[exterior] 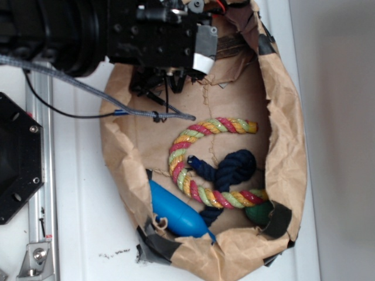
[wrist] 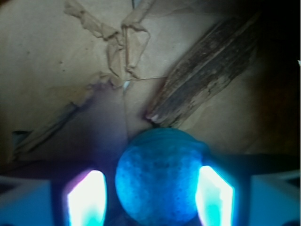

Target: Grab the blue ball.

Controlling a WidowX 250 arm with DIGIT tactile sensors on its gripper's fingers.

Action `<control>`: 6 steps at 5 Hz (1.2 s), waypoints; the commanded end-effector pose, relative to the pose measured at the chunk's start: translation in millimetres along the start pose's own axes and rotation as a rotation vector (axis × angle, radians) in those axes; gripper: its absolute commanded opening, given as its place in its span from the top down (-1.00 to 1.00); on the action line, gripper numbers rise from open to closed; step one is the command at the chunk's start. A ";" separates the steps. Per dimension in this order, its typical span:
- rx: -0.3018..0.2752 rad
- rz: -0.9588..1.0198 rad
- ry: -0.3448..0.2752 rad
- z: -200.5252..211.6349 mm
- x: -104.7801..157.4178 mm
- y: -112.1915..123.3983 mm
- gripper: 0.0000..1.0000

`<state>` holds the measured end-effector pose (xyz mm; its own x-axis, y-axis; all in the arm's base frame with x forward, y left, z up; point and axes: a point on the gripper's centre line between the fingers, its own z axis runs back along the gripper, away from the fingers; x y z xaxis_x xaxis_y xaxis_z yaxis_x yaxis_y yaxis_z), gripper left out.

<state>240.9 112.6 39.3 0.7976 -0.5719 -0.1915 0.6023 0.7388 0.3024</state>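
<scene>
The gripper [wrist: 153, 193] has clenched on the ball [wrist: 160, 176], fingers [wrist: 87, 197] touching at nine and three o'clock, up at the bag's [exterior: 287, 134] twelve o'clock end.

The arm [exterior: 88, 32] reaches across from the left, its gripper [wrist: 153, 195] pointing downward. Both glowing fingers [wrist: 87, 197] close against the blue ball [wrist: 157, 181] held between them.

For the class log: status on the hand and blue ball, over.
Hand fingers flank the blue ball. Grip unconfirmed. Ball between them; crumpled brown paper behind.
</scene>
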 end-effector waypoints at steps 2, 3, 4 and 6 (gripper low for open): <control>0.012 -0.004 -0.003 3.6 12.4 -11.4 1.00; 0.013 -0.005 -0.009 4.2 13.3 -11.9 1.00; 0.013 -0.009 -0.068 26.5 21.9 -19.6 1.00; -0.107 0.037 -0.209 148.0 64.4 -22.2 1.00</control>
<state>268.6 23.3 138.4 0.8101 -0.5853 -0.0340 0.5827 0.7974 0.1566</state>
